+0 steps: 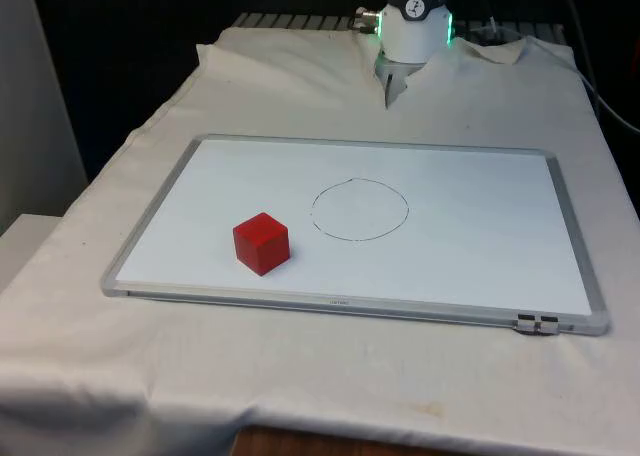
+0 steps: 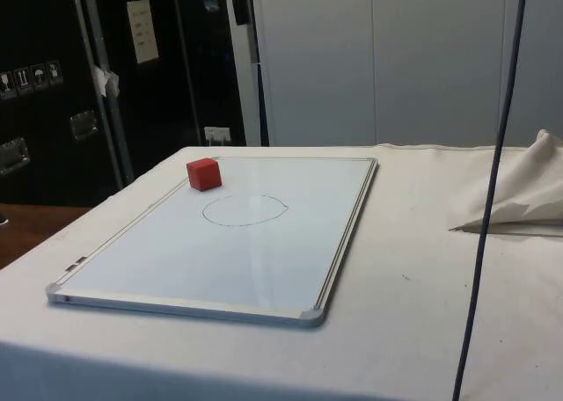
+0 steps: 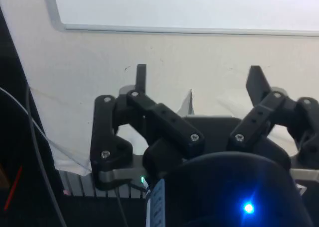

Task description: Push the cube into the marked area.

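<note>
The red cube is seen on the whiteboard, just outside the drawn circle, on the front view's left of it. The gripper is held wide apart over the cloth beyond the whiteboard, well away from the cube. An off-centre push could turn the cube and send it past the circle; no legible writing is found.

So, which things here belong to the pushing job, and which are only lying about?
Belong to the job:
red cube
drawn circle
whiteboard
gripper, open

Lying about:
white cloth
black cable
</note>
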Controlling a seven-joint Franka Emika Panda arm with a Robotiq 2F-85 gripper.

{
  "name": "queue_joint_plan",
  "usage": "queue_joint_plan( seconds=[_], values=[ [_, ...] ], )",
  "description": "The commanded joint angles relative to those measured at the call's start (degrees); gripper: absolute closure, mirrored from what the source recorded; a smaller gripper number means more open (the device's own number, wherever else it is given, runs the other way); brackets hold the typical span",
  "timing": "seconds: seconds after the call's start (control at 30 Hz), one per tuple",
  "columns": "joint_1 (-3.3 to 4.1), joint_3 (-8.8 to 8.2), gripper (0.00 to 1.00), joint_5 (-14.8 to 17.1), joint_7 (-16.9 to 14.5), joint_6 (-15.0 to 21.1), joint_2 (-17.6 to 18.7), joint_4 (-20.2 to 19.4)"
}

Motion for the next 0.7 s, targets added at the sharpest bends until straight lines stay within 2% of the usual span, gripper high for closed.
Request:
queue_joint_plan(
  seconds=[0.0, 0.03, 0.07, 0.23, 0.27, 0.37, 0.4, 0.43, 0.5, 0.53, 0.63, 0.67],
  values=[
    [0.0, 0.0, 0.04, 0.06, 0.0, 0.0, 0.11, 0.17],
    [0.0, 0.0, 0.09, 0.0, 0.0, 0.0, 0.0, 0.0],
    [0.0, 0.0, 0.09, 0.06, 0.0, 0.0, 0.11, 0.17],
    [-0.06, 0.0, 0.35, 0.06, 0.0, 0.0, 0.11, 0.17],
    [-0.06, 0.0, 0.44, 0.06, 0.06, 0.0, 0.11, 0.17],
    [0.0, 0.0, 0.59, 0.0, 0.0, 0.0, 0.0, 0.0],
    [-0.06, 0.0, 0.59, 0.06, 0.06, 0.0, 0.11, 0.17],
    [-0.06, 0.0, 0.64, 0.06, 0.06, 0.0, 0.11, 0.17],
    [-0.06, 0.0, 0.77, 0.06, 0.06, 0.0, 0.11, 0.17],
    [-0.06, 0.0, 0.86, 0.06, 0.06, 0.0, 0.11, 0.17],
    [-0.06, 0.0, 1.0, 0.0, 0.06, 0.17, 0.0, 0.0],
    [-0.06, 0.0, 1.0, 0.34, -0.06, 1.03, 0.34, 0.17]
  ],
)
